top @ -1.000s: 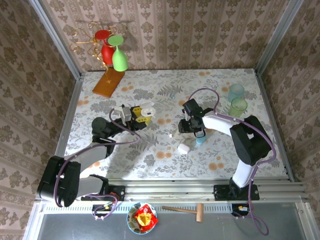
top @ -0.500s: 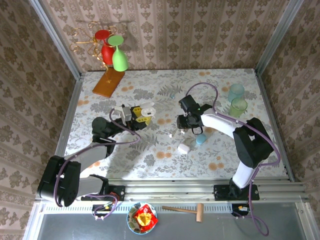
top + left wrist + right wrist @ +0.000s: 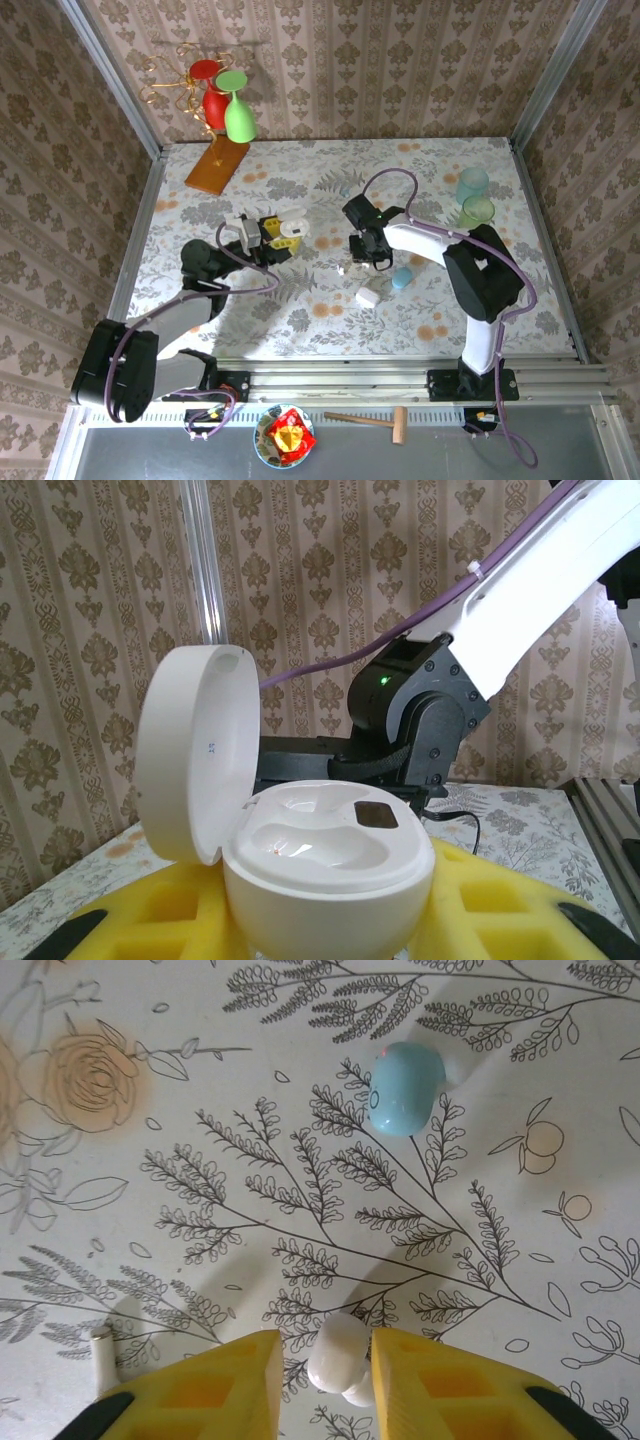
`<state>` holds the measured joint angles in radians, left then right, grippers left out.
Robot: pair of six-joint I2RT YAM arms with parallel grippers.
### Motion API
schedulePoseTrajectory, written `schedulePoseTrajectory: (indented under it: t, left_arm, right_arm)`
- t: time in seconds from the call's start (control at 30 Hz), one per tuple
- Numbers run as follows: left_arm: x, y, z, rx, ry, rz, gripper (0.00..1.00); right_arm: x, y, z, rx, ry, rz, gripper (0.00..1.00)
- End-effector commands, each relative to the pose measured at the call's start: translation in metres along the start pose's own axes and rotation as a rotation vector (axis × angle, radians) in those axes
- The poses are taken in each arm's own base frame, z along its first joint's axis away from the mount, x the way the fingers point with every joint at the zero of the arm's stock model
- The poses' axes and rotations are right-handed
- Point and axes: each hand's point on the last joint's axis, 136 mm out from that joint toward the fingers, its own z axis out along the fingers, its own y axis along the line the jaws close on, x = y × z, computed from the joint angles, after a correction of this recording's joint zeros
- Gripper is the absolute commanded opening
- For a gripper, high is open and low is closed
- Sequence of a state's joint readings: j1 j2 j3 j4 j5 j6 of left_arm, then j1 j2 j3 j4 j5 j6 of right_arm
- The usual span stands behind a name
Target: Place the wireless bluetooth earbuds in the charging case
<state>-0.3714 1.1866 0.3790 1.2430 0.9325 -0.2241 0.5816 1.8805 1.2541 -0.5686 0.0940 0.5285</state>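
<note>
Right wrist view: the right gripper (image 3: 323, 1358) has its yellow fingers apart around a small white earbud (image 3: 342, 1348) on the flowery table (image 3: 200, 1110). A blue rounded piece (image 3: 405, 1088) lies well apart. The left gripper (image 3: 325, 930) is clamped on the open charging case (image 3: 320, 865).

You find nothing legible here; the closest thing is a tiny blue mark (image 3: 212, 747) inside the raised lid (image 3: 180, 790) of the charging case (image 3: 325, 875); it is too small for you to read.
</note>
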Motion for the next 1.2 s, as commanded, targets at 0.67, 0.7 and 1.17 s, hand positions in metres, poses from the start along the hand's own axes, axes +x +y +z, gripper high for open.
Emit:
schedulePoseTrajectory:
  t: [0.67, 0.7, 1.17]
  left_arm:
    - [-0.007, 0.002, -0.002, -0.015, -0.024, 0.049, 0.26]
    - [-0.007, 0.003, -0.002, -0.016, -0.023, 0.048, 0.26]
    - [-0.009, 0.006, 0.002, -0.007, -0.024, 0.047, 0.26]
  right_arm:
    - [-0.003, -0.004, -0.015, -0.111, 0.021, 0.097, 0.16]
    - [-0.005, -0.003, -0.02, -0.17, 0.017, 0.135, 0.15]
    - [-0.033, 0.022, -0.114, -0.884, -0.002, 0.363, 0.13]
